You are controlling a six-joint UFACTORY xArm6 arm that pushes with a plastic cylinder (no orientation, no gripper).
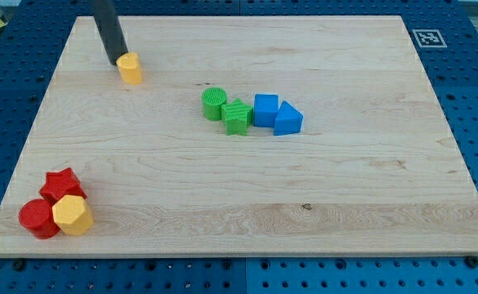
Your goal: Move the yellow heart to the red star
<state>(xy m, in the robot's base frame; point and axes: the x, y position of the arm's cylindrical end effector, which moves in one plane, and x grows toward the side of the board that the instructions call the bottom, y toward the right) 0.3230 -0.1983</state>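
The yellow heart (130,68) lies near the view's top left on the wooden board (247,188). My tip (113,62) sits right at its left side, touching or almost touching it. The red star (62,185) lies near the view's bottom left, far below the heart. It touches a red cylinder (37,219) and a yellow hexagon block (73,216) just below it.
A green cylinder (214,104) and a green star-like block (238,116) sit near the board's middle. A blue cube (265,109) and a blue triangular block (288,119) lie right of them. A blue pegboard (467,98) surrounds the board.
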